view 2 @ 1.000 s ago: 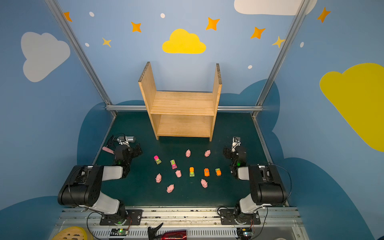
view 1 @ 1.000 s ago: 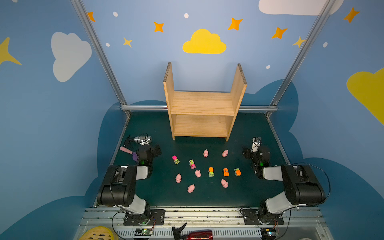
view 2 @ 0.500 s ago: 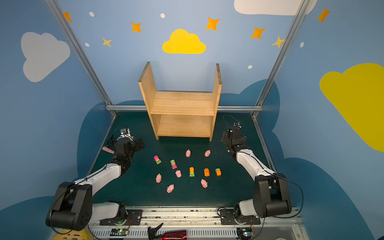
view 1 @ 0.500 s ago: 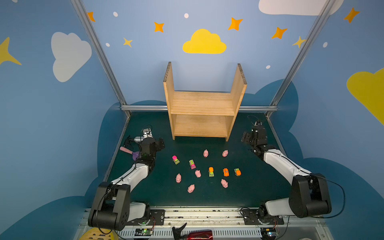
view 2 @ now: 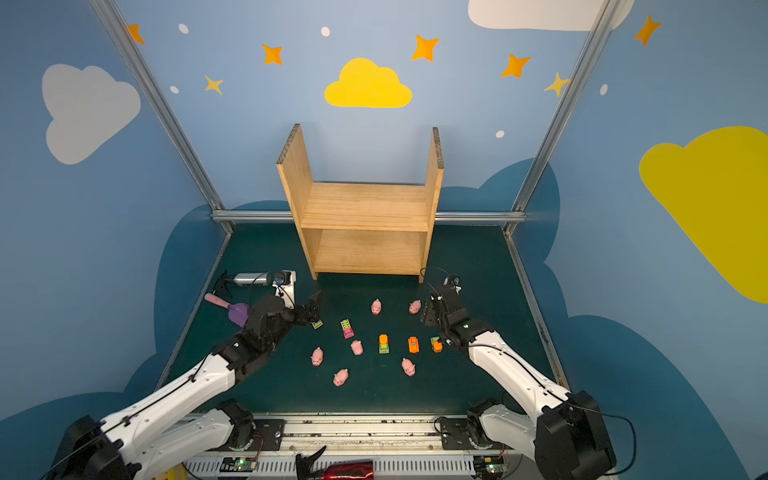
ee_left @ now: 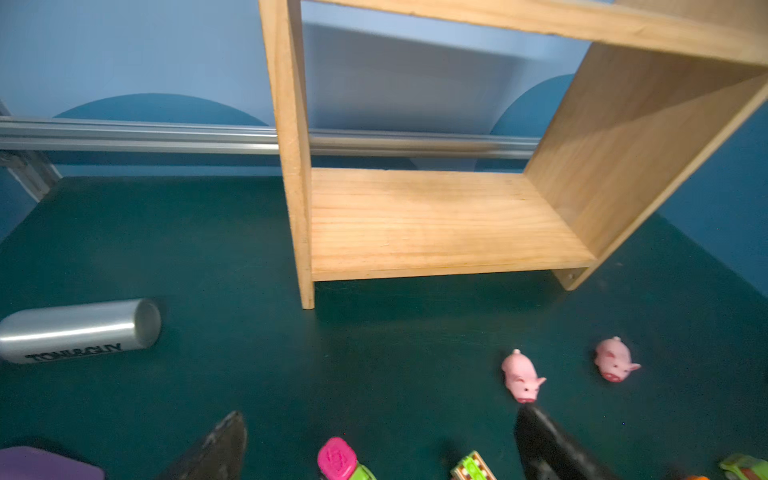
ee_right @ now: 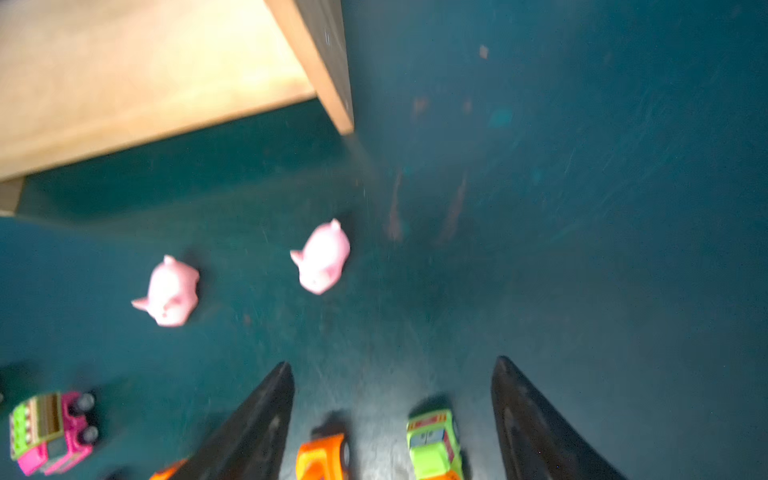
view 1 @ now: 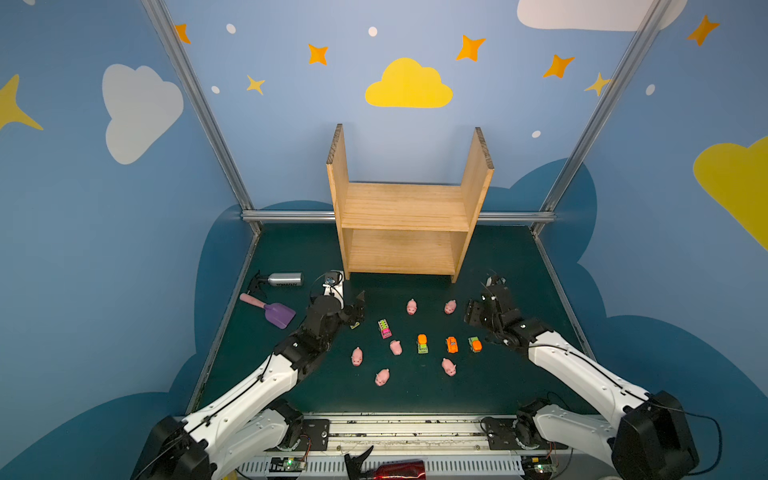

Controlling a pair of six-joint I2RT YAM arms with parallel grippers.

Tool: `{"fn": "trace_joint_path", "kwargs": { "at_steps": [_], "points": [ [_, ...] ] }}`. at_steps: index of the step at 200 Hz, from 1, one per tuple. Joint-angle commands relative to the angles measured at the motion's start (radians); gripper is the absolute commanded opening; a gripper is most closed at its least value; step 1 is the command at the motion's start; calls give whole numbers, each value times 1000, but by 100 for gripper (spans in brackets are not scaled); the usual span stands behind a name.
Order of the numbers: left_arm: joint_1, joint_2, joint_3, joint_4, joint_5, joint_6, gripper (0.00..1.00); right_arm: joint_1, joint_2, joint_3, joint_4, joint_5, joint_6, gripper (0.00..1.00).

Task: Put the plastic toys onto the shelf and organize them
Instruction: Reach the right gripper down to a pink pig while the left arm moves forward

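Note:
The light wooden shelf (view 1: 405, 216) stands bare at the back. On the green mat before it lie several pink pigs, such as one (view 1: 411, 306) and another (view 1: 448, 367), and small vehicles: two pink-green ones (view 1: 384, 328) and three orange-and-green ones (view 1: 451, 344). My left gripper (view 1: 357, 309) is open, high over a pink-topped vehicle (ee_left: 338, 459), touching nothing. My right gripper (view 1: 471, 313) is open well above the mat. In the right wrist view an orange car (ee_right: 322, 455) and a green car (ee_right: 434, 442) lie between its fingers (ee_right: 523, 411), not gripped.
A silver bottle (view 1: 284, 279) lies on its side and a purple scoop (view 1: 276, 312) with a pink handle rests on the mat's left side. Metal rails (view 1: 286, 216) border the mat, and blue walls stand close round it.
Both arms have stretched out from their folded poses. The left gripper has moved right toward the toys. The right gripper has risen a little near the row of cars.

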Motion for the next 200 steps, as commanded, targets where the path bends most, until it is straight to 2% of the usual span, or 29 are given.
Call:
{"fn": "trace_joint_path", "kwargs": {
  "at_steps": [1, 34, 76, 93, 129, 157, 200],
  "points": [
    [-53, -64, -68, -59, 1, -69, 100, 40, 16, -20, 32, 12, 99, 73],
    [-108, -124, -119, -79, -13, -89, 100, 101, 101, -3, 77, 63, 158, 72],
    [-124, -136, -110, -94, -18, -82, 100, 149, 262, 38, 168, 129, 200, 72],
    [-125, -138, -113, -94, -19, -75, 100, 159, 346, 115, 172, 148, 201, 71],
    [-126, -147, -112, -120, -53, -67, 100, 196, 489, 251, 65, 253, 274, 67],
    [-127, -158, -115, -123, -61, -64, 100, 201, 583, 326, -6, 279, 316, 65],
    [-128, -170, -118, -124, -78, -59, 100, 213, 630, 364, -73, 332, 352, 64]
  ]
}}
